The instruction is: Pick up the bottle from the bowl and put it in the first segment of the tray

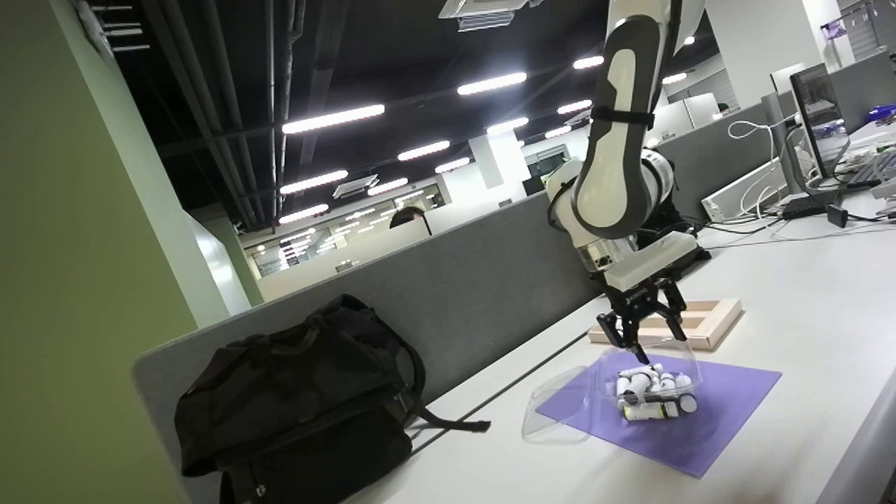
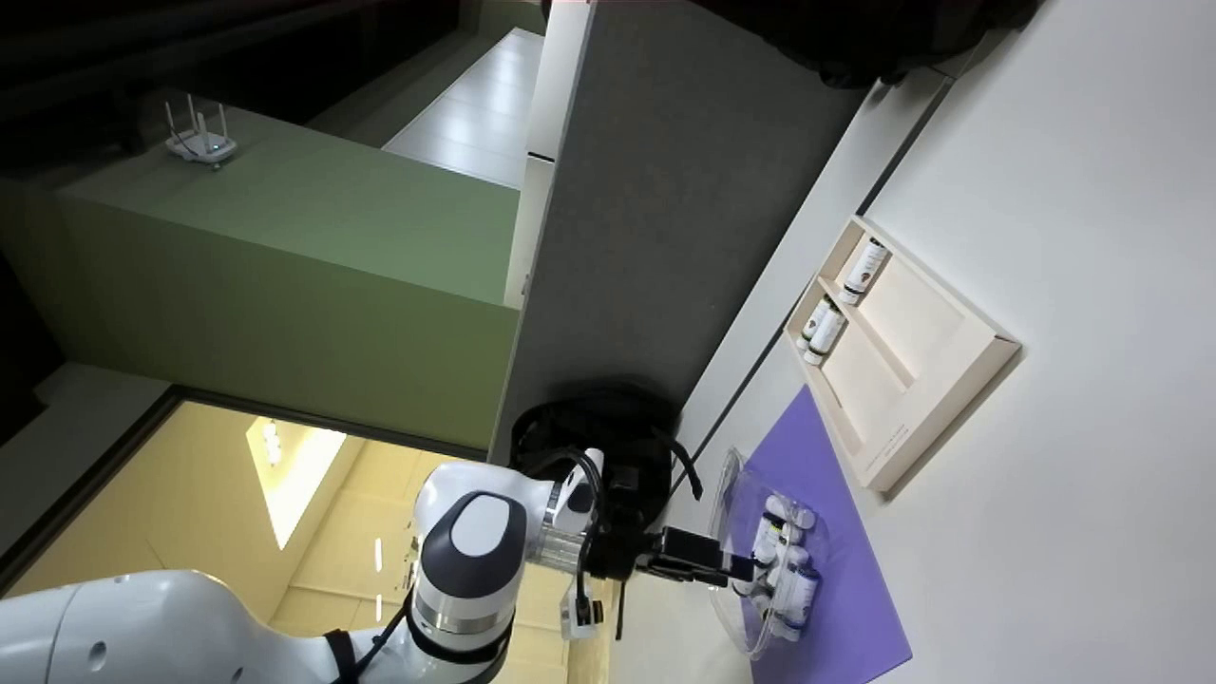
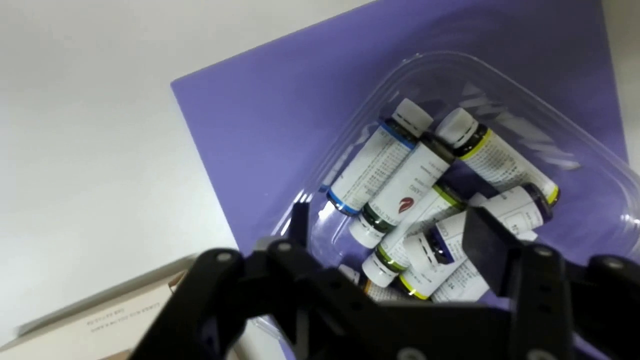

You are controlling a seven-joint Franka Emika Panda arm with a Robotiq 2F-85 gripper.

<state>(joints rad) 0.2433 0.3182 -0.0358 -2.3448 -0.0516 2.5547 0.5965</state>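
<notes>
A clear plastic bowl (image 3: 550,107) full of white-labelled bottles (image 3: 410,185) stands on the purple mat; the bowl shows in both exterior views, with its bottles (image 1: 640,385) (image 2: 798,598). The light wooden tray (image 2: 950,408) has dividers. One bottle (image 2: 864,271) lies in one segment and two bottles (image 2: 825,334) lie in the neighbouring one. Only a corner of the tray (image 3: 125,320) shows in the wrist view. My gripper (image 3: 390,230) is open and empty above the bowl, its fingers spread over several bottles. In both exterior views the gripper (image 1: 661,348) (image 2: 746,567) is at the bowl, pointing down.
The purple mat (image 1: 735,392) lies under the bowl. A clear plastic lid (image 1: 560,406) lies beside the bowl, partly on the mat. A black backpack (image 1: 301,399) leans against the grey partition (image 1: 490,280). A monitor (image 1: 819,119) and cables stand farther along the desk.
</notes>
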